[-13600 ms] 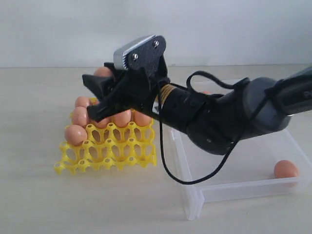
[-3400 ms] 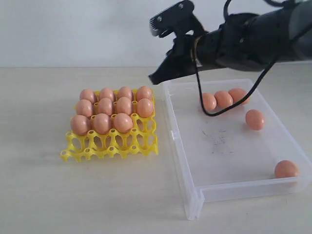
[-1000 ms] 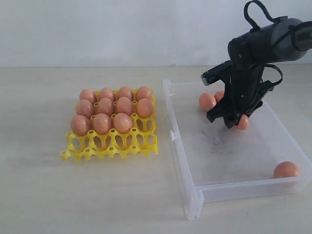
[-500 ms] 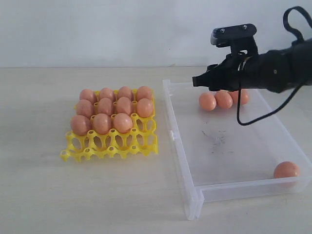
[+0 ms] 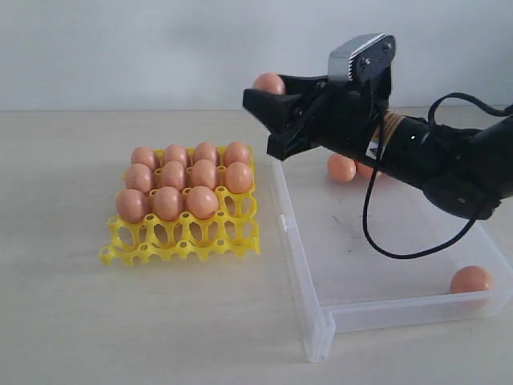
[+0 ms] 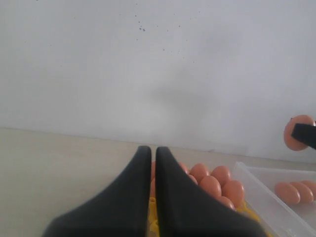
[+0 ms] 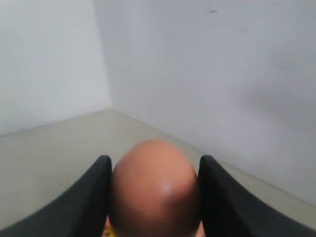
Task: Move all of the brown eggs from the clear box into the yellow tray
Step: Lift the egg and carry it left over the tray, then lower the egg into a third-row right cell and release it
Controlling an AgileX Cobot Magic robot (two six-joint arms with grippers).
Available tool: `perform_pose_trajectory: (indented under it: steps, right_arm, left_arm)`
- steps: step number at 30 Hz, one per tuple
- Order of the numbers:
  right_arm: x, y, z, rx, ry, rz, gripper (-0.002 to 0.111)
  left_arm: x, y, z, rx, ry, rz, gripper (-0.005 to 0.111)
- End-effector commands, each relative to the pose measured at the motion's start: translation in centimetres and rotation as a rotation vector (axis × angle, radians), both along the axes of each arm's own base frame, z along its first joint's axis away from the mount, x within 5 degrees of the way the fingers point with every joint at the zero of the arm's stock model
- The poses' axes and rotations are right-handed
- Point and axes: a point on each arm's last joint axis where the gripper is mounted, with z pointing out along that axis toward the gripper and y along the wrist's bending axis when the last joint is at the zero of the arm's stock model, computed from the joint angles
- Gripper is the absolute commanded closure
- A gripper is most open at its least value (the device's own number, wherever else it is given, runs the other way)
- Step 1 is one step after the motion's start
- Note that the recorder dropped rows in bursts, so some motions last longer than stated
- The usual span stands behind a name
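Egg [image 5: 269,83] gripped in R jaws, aloft near box [image 5: 294,257]; L jaws pressed together, apparently empty.

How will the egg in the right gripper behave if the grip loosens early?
The egg looks smooth and glossy, pinched only at its sides by the right gripper, so it would probably slip free easily. Being oval, it would likely roll on the flat table. The yellow tray's empty front cups should hold it still.
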Motion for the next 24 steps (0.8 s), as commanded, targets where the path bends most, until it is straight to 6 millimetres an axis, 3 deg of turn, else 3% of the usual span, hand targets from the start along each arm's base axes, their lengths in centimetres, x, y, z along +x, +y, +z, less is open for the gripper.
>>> perform_pose_trajectory:
  steps: [1, 13, 19, 24]
  right_arm:
    - [0.1, 1.5, -1.3, -0.070, 0.047, 0.199, 0.108]
    - [1.9, 2.3, -7.2, -0.086, 0.196, 0.212, 0.108]
    - [3.1, 2.5, -8.6, -0.137, 0.246, 0.171, 0.108]
    - [3.4, 2.8, -8.5, -0.164, 0.254, 0.165, 0.108]
  left_arm:
    - [0.0, 0.0, 0.3, -0.019, -0.018, -0.001, 0.103]
    - [0.0, 0.0, 0.3, -0.019, -0.018, -0.001, 0.103]
    - [0.0, 0.0, 0.3, -0.019, -0.018, -0.001, 0.103]
    - [0.0, 0.0, 0.3, -0.019, -0.018, -0.001, 0.103]
